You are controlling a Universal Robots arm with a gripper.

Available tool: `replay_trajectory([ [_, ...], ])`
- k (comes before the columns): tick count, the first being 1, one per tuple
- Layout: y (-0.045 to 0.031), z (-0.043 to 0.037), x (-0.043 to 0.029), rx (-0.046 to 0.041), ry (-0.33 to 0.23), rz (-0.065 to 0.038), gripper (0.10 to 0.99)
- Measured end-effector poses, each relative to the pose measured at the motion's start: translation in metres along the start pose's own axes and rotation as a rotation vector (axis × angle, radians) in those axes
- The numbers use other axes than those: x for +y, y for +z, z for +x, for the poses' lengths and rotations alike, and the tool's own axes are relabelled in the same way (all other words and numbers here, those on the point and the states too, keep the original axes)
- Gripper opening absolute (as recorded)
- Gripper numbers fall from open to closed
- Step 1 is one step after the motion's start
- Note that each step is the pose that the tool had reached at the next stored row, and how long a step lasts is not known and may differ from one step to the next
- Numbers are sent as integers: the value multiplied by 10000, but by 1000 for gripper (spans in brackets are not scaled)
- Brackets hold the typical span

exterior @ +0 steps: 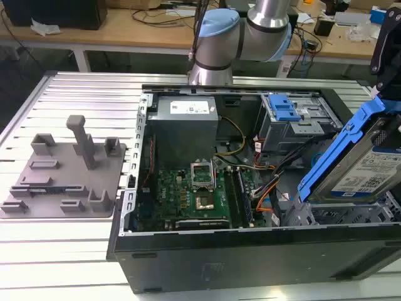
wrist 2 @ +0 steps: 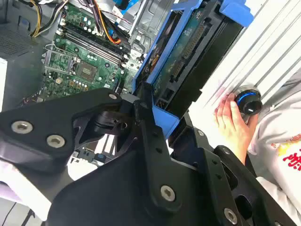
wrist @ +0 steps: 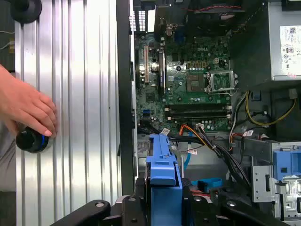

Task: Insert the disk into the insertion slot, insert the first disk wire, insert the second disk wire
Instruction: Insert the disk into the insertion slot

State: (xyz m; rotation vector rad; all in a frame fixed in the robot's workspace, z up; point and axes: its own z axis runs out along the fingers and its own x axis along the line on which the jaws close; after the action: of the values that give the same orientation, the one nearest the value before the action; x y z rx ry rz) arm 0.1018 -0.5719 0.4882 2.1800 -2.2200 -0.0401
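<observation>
Claw clamps the disk, tilted; the exterior view's right edge cuts it off, and it hides most of the insertion slot below.

The arm is silver tubing with pale blue joint caps; its black gripper bears silver screws.

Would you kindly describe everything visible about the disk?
The disk is a flat silver drive with a white label, clipped in a bright blue plastic frame. A green circuit board shows underneath in the second wrist view. The gripper clamps its frame, holding it tilted above the open computer case, not yet inserted.
</observation>
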Motion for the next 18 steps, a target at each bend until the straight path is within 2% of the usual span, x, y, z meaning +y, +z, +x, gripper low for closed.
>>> replay_trajectory([
  [14, 0, 0, 0, 0, 0, 0, 369],
  [15, 0, 0, 1, 0, 2, 45, 369],
  [16, -1, 0, 0, -3, 0, 247, 369],
  [17, 0, -2, 0, -10, -13, 564, 369],
  [18, 0, -4, 0, -64, -31, 774, 369],
])
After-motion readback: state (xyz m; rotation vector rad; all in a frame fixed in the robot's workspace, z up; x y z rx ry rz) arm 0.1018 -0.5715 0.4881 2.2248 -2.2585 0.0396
